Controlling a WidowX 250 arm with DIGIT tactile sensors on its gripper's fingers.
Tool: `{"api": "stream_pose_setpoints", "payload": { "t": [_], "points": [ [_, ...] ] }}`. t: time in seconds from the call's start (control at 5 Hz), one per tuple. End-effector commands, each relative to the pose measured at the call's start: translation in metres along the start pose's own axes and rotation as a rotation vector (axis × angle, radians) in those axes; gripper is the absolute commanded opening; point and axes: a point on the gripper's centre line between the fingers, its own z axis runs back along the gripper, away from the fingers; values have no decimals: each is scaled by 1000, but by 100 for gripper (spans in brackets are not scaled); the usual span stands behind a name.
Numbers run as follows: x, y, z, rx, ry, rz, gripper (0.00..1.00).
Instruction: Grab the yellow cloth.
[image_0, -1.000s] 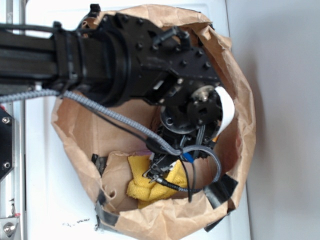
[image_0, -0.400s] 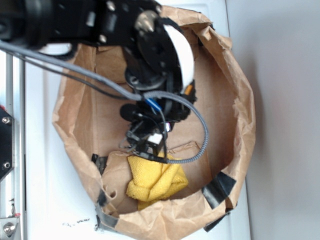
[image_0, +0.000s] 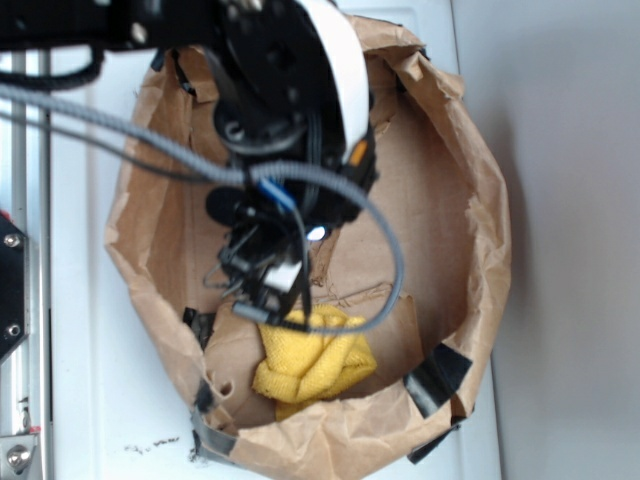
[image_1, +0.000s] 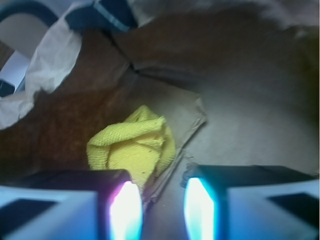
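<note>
The yellow cloth (image_0: 312, 362) lies bunched on the floor of a brown paper bag (image_0: 485, 210), near its lower rim. In the wrist view the yellow cloth (image_1: 134, 150) sits just ahead and to the left of the fingers. My gripper (image_0: 262, 298) hangs over the bag floor just up and left of the cloth. The gripper (image_1: 162, 202) is open, and only bare bag floor shows between its two lit fingers. The left finger (image_1: 125, 210) covers the cloth's near edge.
The crumpled walls of the bag (image_1: 235, 65) rise all round the gripper. Black tape patches (image_0: 437, 378) sit on the bag's lower rim. A grey cable (image_0: 380, 230) loops from the arm over the bag floor. The bag stands on a white surface (image_0: 85, 400).
The arm has pulled back from over the cloth toward the bag's upper left. The cloth, partly hidden a second ago, now shows almost whole and has not moved.
</note>
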Motion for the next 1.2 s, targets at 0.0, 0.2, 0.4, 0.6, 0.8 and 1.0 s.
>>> {"api": "stream_pose_setpoints", "payload": {
  "t": [0.0,0.2,0.4,0.6,0.8,1.0],
  "points": [
    [13,-3,-21,33,93,-74,100],
    [13,-3,-21,33,93,-74,100],
    [13,-3,-21,33,93,-74,100],
    [49,13,-14,18,110,-109,100],
    [56,3,-38,37,117,-163,100],
    [65,-1,-57,-37,146,-201,100]
  ]
}}
